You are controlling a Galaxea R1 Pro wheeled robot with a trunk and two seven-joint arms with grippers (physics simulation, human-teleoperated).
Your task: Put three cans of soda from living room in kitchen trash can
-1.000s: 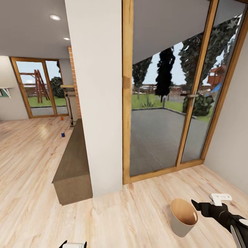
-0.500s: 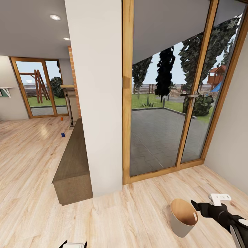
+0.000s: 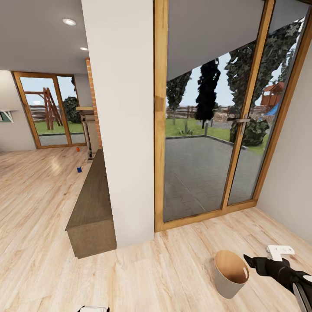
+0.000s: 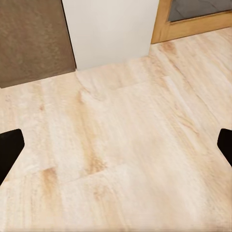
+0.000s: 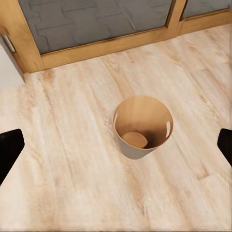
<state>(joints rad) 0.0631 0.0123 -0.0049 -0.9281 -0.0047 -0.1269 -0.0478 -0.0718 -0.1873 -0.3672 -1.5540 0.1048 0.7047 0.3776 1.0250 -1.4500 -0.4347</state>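
The tash can (image 3: 231,273) stands upright on the wood floor near the glass door, grey outside and brown inside, with a handle cut-out (image 5: 167,129) near its rim. My right gripper (image 3: 251,261) hovers just right of its rim, open and empty. In the right wrist view the bin (image 5: 143,126) sits between the spread fingertips (image 5: 10,147). Far off on the living-room floor stand a dark blue can of soda (image 3: 79,170) and an orange one (image 3: 77,149). My left gripper (image 4: 116,147) is open over bare floor, its top showing at the head view's lower edge (image 3: 92,309).
A white pillar (image 3: 123,130) and a low brown cabinet (image 3: 92,208) stand between here and the living room. The wood-framed glass door (image 3: 208,130) is straight ahead, with a white wall (image 3: 290,173) on the right. Open floor leads left past the cabinet.
My right gripper has drifted slightly right and down beside the bin. The left gripper has sunk a little at the head view's lower edge.
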